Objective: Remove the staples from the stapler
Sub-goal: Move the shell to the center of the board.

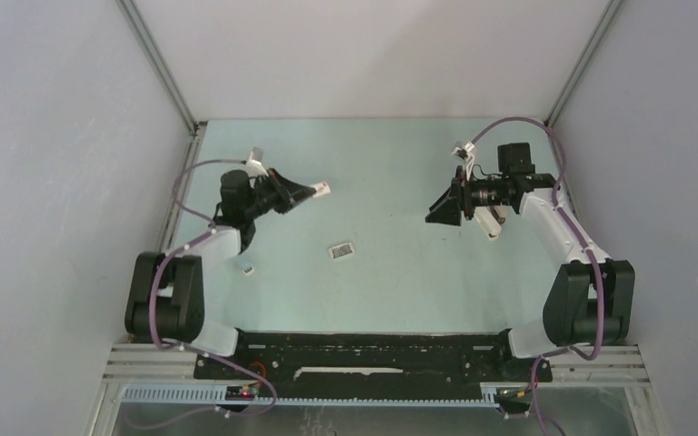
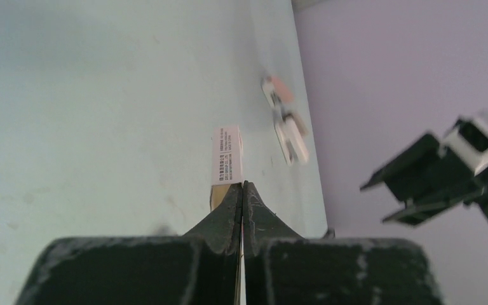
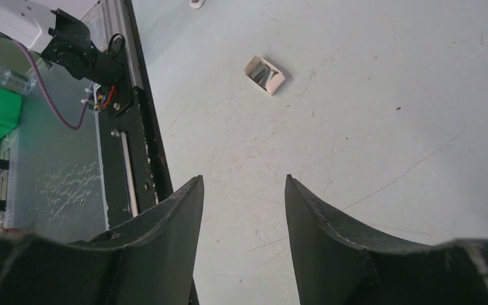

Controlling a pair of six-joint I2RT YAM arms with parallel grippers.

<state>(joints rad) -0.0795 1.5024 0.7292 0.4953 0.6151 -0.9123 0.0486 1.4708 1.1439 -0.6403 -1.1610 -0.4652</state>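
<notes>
Finishing up, we judge: our left gripper (image 2: 242,186), fully closed, pinches a small white box (image 2: 227,152); our right gripper (image 3: 244,185) hangs half open, empty. Staples (image 3: 262,76) lie in the tray (image 3: 274,84), mid-table; next, release carefully.

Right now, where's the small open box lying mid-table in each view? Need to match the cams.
Top external: small open box at mid-table, between the arms.
Right wrist: upper middle, beyond the open right gripper.
Left wrist: not in it; the labelled box at the tips of the left gripper is another one.
Shared landmark: the right gripper, right of centre from above, far right in left wrist.
</notes>
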